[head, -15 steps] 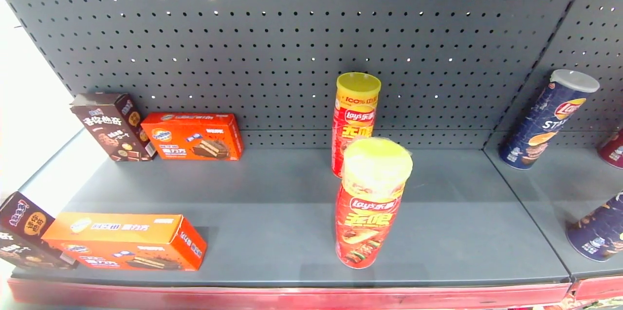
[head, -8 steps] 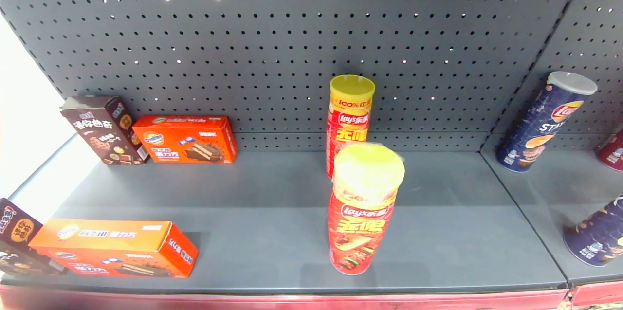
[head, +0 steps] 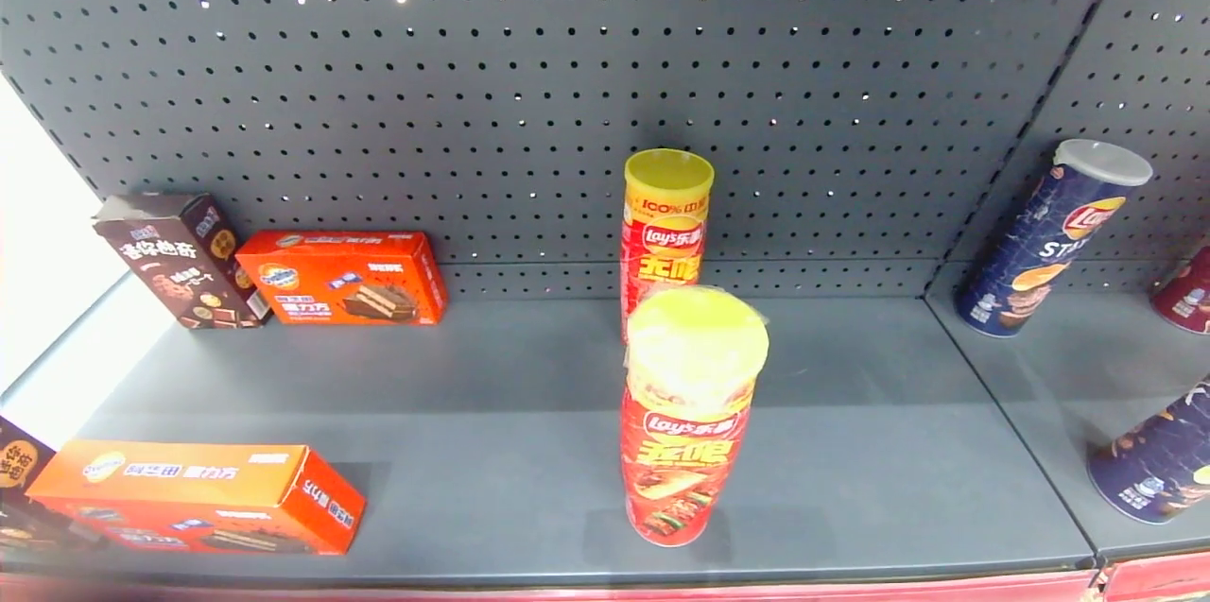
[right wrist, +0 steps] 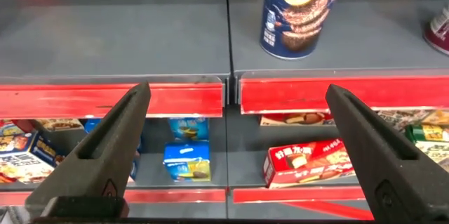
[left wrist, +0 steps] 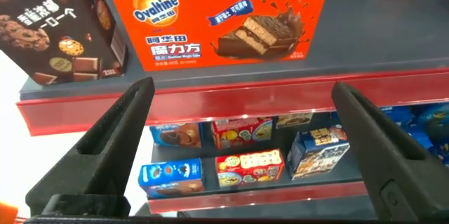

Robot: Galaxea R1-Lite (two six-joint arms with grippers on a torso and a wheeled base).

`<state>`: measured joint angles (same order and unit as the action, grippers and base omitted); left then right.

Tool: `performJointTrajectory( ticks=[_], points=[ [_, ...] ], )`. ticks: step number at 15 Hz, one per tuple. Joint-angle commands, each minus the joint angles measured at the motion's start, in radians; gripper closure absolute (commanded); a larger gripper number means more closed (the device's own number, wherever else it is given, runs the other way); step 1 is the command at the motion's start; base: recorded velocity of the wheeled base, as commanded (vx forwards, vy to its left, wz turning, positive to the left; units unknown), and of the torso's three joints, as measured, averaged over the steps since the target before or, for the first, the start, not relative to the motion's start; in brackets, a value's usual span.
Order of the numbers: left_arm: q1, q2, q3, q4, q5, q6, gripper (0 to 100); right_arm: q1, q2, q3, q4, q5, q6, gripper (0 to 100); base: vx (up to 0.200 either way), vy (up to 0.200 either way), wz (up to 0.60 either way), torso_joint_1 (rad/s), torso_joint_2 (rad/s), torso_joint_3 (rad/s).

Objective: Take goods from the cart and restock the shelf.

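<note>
Front red can [head: 687, 432] upright; front orange box [head: 189, 493] lies along shelf [head: 492, 394].

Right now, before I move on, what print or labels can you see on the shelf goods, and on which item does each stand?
Print located, not transcribed:
Front red can: logo, large yellow characters.
Rear red can: percentage line, logo, yellow characters.
Blue can: logo, white lettering.
Orange box: logo, white characters, blue banner.
Brown box: white characters.
Lower-shelf packs: too small to read.

A grey, hole-dotted back panel [head: 425, 92] backs a red yellow-lidded can [head: 685, 432], orange box [head: 198, 498] and navy can [head: 1042, 248].
</note>
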<state>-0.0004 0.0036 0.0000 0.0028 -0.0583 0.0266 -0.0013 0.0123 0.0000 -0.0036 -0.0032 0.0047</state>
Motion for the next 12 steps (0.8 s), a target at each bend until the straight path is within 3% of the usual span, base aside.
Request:
performJointTrajectory(
  ticks=[1, 6, 7, 8, 10, 12],
  points=[
    [0.0, -0.001, 0.0, 0.0, 0.0, -0.001, 0, 0.001, 0.001, 0.0, 0.001, 0.0, 0.0, 0, 0.0, 0.0, 0.0, 0.0, 0.0, 0.0],
    [0.0, -0.002, 0.0, 0.0, 0.006, 0.006, 0, 0.001, 0.001, 0.0, 0.001, 0.0, 0.0, 0, 0.0, 0.0, 0.0, 0.0, 0.0, 0.0],
    [0.0, -0.001, 0.0, 0.0, 0.017, 0.004, 0, 0.001, 0.001, 0.0, 0.001, 0.0, 0.0, 0, 0.0, -0.2, 0.0, 0.002, 0.01, 0.002],
    [0.0, -0.001, 0.0, 0.0, 0.02, 0.003, 0, 0.001, 0.003, 0.0, 0.001, 0.0, 0.0, 0, 0.0, -0.2, 0.0, 0.002, 0.0, 0.007],
    [0.0, -0.001, 0.0, 0.0, 0.026, -0.017, 0, 0.001, 0.001, 0.0, 0.001, 0.0, 0.0, 0, 0.0, 0.0, 0.0, 0.0, 0.0, 0.0],
    [0.0, -0.002, 0.0, 0.0, 0.026, -0.017, 0, 0.001, 0.003, 0.0, 0.001, 0.0, 0.0, 0, 0.0, 0.0, 0.0, 0.0, 0.0, 0.0]
  ],
)
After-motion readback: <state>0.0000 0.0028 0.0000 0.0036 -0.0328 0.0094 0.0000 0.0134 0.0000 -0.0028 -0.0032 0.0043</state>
